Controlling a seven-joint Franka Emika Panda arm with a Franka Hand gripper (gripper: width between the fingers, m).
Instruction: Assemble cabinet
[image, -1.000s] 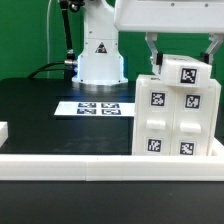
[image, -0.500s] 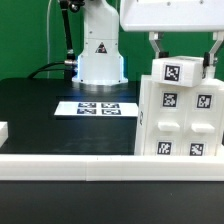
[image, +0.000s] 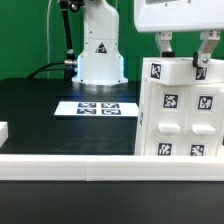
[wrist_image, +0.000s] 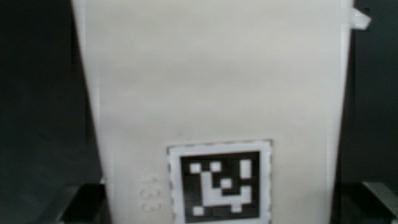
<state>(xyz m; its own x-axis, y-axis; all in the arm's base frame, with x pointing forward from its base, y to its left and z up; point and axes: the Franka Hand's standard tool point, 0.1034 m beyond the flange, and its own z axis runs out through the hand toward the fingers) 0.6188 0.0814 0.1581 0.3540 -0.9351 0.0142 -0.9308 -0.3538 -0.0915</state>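
The cabinet (image: 183, 112) is a large white box with square black-and-white tags and raised panels on its face. It stands at the exterior view's right, against the white front rail. My gripper (image: 186, 55) comes down from above, with one finger on each side of the separate white piece on the cabinet's top, shut on it. In the wrist view the top piece's white upper face with one tag fills the picture. The gripper (wrist_image: 222, 205) has its dark fingertips (wrist_image: 80, 205) on either side of it. The cabinet's foot is hidden behind the rail.
The marker board (image: 98, 107) lies flat on the black table in front of the white robot base (image: 100, 55). A white rail (image: 70, 164) runs along the front edge. A small white piece (image: 3, 130) shows at the exterior view's left edge.
The gripper has turned in place, and the cabinet has moved a little toward the exterior view's right. The cabinet now reaches the picture's right edge and looks larger.
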